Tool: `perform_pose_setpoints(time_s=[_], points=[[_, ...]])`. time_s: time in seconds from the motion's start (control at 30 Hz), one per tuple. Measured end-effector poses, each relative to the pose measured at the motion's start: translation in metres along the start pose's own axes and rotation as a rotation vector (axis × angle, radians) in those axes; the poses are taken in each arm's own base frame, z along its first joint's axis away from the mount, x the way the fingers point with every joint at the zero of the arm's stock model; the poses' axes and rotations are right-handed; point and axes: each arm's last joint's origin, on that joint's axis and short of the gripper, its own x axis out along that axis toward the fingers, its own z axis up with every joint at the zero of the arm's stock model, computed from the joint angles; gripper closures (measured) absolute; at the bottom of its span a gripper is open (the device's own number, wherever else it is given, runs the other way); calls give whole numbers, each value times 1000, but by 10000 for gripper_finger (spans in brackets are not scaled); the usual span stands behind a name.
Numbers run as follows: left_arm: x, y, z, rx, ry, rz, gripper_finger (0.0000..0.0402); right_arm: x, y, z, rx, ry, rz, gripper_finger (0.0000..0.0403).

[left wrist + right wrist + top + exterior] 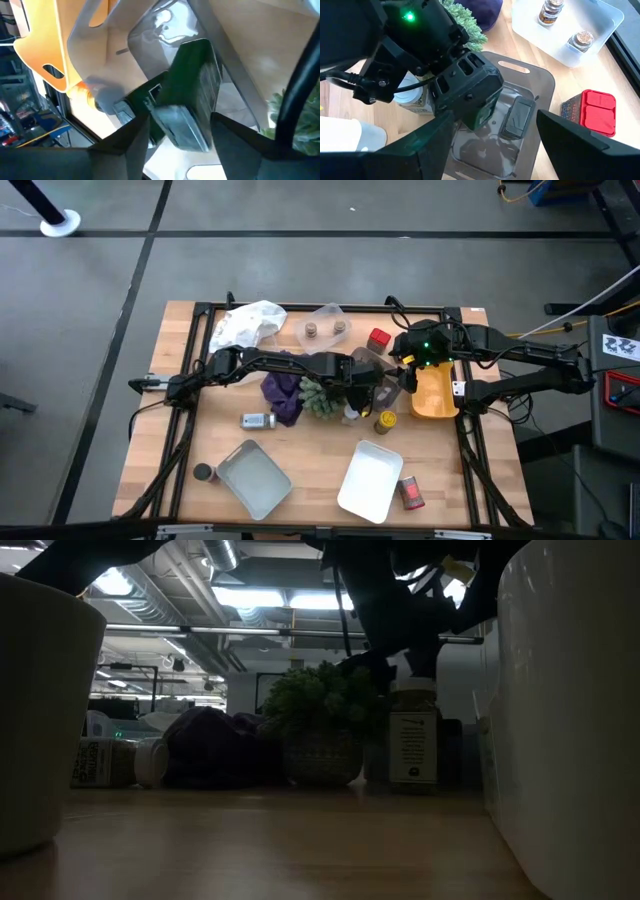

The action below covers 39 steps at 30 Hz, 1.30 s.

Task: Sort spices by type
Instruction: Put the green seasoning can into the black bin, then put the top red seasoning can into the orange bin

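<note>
Left gripper (175, 130) is clamped on a dark green tin (192, 95) and hangs right over the smoky grey tray (540, 92) in the middle of the table, so the tin only has to go straight down. Its long axis runs out away from the fingers, roughly along the tray's length as far as I can tell. There's already one dark tin (516, 117) lying flat in that tray, just beside where this one would land, so I'd guess it needs setting next to it, not on top.

Right gripper (490, 145) hovers above the same tray with its fingers spread wide and nothing in them. The left arm is obviously the one doing the job here.

Other containers:
- clear bin (328, 320) at the far edge: two brown-capped jars (549, 11)
- yellow bin (436, 398) on the right: can't see anything in it
- two white bins (252, 477) at the near edge: look bare

Loose stuff:
- red tin (379, 340), just beside the grey tray
- yellow jar (386, 421), between the two arms' side and the near bins
- white-capped jar (256, 420), lying on its side near the purple cloth (284, 392)
- one red jar (410, 494) beside the right-hand white bin
</note>
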Motion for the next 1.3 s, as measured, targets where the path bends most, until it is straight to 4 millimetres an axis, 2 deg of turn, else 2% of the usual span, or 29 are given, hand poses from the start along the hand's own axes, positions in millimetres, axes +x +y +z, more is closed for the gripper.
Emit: perform_pose_setpoints(time_s=[0.17,0.37,0.53,0.7,0.87,1.07,1.17,1.3], points=[[0,0,1,5,-1,-1,184,0,0,0,0,0,0,118],[-3,-1,6,7,-4,7,189,0,0,0,0,0,0,118],[-7,1,6,-54,31,37,197,0,0,0,0,-3,0,118],[-19,7,-4,-163,36,57,201,0,0,0,-5,0,-3,118],[-41,14,-21,-305,39,76,201,0,0,0,-8,-1,-12,118],[-76,15,-50,-553,-12,17,202,0,-5,1,27,-20,-191,118],[-96,12,-75,-708,-144,-126,202,-1,-10,1,51,-32,-277,118],[-110,8,-108,-843,-372,-324,202,-2,-25,2,115,-26,-256,118]])
